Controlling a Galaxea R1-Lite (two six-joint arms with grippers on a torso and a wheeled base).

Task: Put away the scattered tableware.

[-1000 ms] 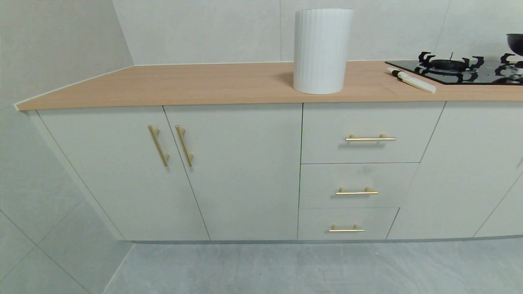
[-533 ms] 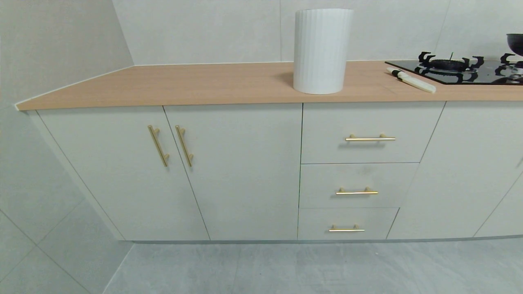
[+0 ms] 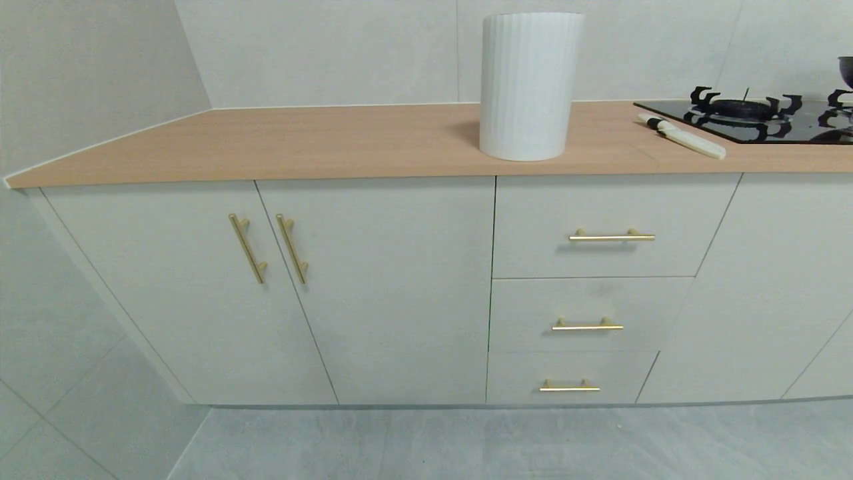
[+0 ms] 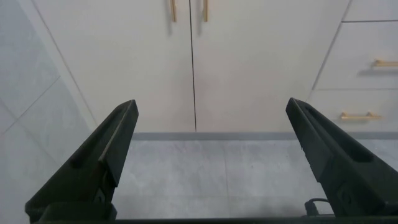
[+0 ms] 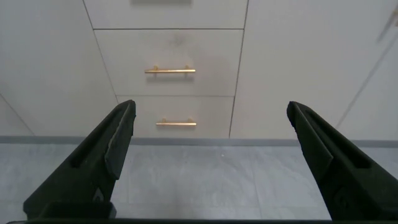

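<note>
Knife (image 3: 681, 134) flat on tabletop (image 3: 300, 140), right side, just beside hob (image 3: 766, 123). White ribbed canister (image 3: 530, 87) upright to its left. Versus earlier frame: whole head view shifted, camera moved; knife and canister unmoved on tabletop. Left pincer (image 4: 210, 106) and right pincer (image 5: 210, 106) both spread wide, empty. Both sit low before cabinet doors (image 4: 249, 56) and drawers (image 5: 174, 56), well apart from knife.

Left gripper (image 4: 211, 104) fingers spread wide, nothing between them, held low in front of the cabinet (image 4: 261, 56), toward its left end; right gripper (image 5: 210, 106) likewise spread wide, empty, low before the cabinet's middle.
</note>
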